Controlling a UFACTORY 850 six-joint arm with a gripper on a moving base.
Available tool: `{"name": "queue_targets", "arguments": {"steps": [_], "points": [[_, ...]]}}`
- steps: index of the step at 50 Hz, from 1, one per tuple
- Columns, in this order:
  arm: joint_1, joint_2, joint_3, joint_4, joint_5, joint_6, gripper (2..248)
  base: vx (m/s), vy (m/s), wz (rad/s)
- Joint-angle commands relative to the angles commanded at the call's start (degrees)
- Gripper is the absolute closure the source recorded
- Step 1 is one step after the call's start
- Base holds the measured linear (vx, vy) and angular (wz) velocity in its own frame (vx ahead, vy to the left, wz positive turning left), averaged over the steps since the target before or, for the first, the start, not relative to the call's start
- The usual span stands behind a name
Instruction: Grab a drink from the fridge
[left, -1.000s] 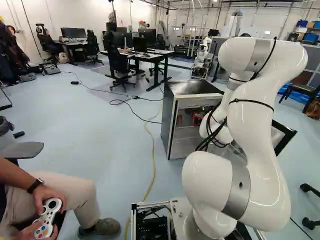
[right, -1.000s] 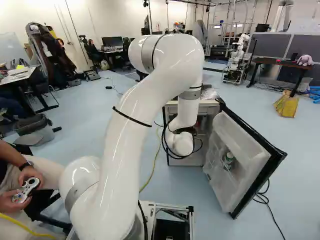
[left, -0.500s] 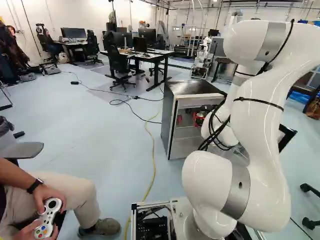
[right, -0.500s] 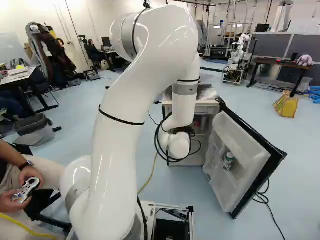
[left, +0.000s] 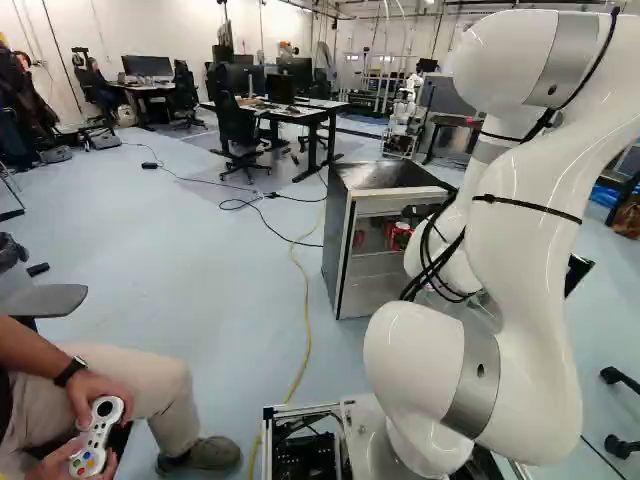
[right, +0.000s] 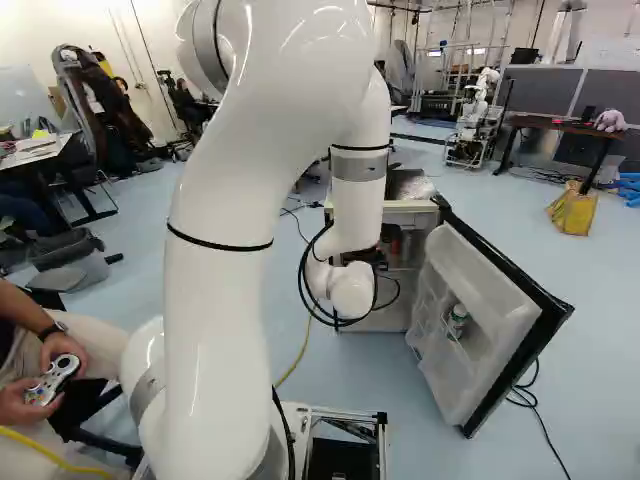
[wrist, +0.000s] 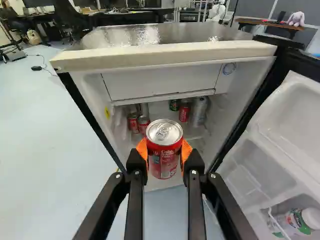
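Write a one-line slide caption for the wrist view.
Black two-fingered gripper holding a red metal can before an open, white-lined fridge.

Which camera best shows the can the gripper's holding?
The wrist view: the red can is held in the gripper, lid and front visible. The left base view shows a small red patch, probably it; in the right base view I can't make it out.

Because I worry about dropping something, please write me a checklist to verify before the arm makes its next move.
1. Red can gripped from both sides by the claw: ok.
2. Held can upright: ok.
3. Fridge door wide open: ok.
4. Held can apart from the shelf cans: ok.
5. Held can completely outside the fridge: cannot tell.
6. Black cables lying close along the arm: not ok, they hang in loops.
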Motion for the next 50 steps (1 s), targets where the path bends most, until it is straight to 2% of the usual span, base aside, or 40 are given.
{"name": "queue_targets", "arguments": {"steps": [19,50], "points": [[0.01,3.80,1.31,0.00,-0.71,0.00,165,0.000,0.000,0.000],[0.12,9.77,2.97,0.00,-4.92,0.00,165,0.000,0.000,0.000]]}}
